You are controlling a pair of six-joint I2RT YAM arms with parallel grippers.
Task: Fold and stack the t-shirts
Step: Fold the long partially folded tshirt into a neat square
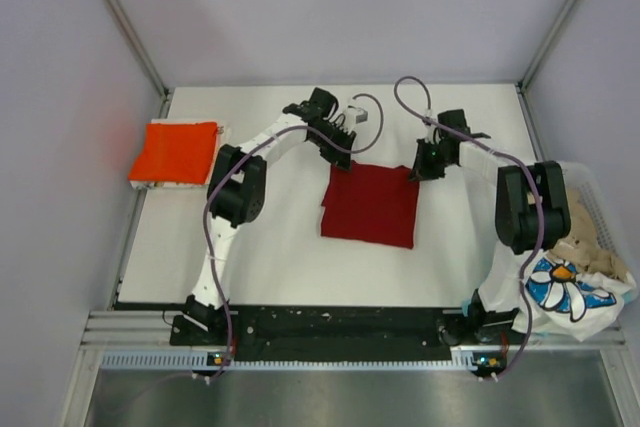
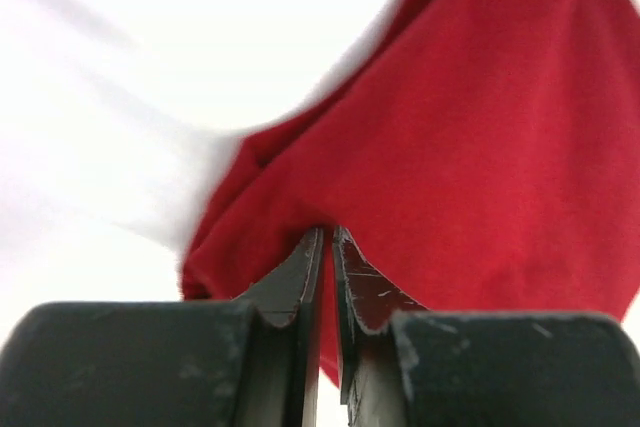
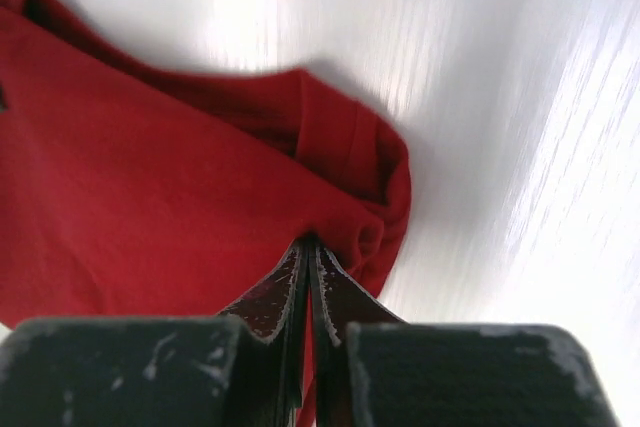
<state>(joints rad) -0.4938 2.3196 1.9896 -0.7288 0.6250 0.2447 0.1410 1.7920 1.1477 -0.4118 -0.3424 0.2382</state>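
Note:
The dark red t-shirt [image 1: 370, 205] lies folded into a rough square in the middle of the table. My left gripper [image 1: 338, 159] is shut on its far left corner; in the left wrist view the gripper [image 2: 329, 237] pinches the dark red t-shirt [image 2: 480, 147]. My right gripper [image 1: 417, 171] is shut on its far right corner; in the right wrist view the gripper [image 3: 308, 247] pinches the bunched dark red t-shirt [image 3: 150, 197]. A folded orange-red t-shirt [image 1: 175, 152] lies on a stack at the far left. Beige [image 1: 590, 237] and white printed [image 1: 565, 292] shirts sit at the right.
A white lattice basket [image 1: 597, 187] stands at the right edge and holds the beige and printed shirts, which spill over its front. A black rail [image 1: 340, 325] runs along the near edge between the arm bases. Grey walls close the back and sides.

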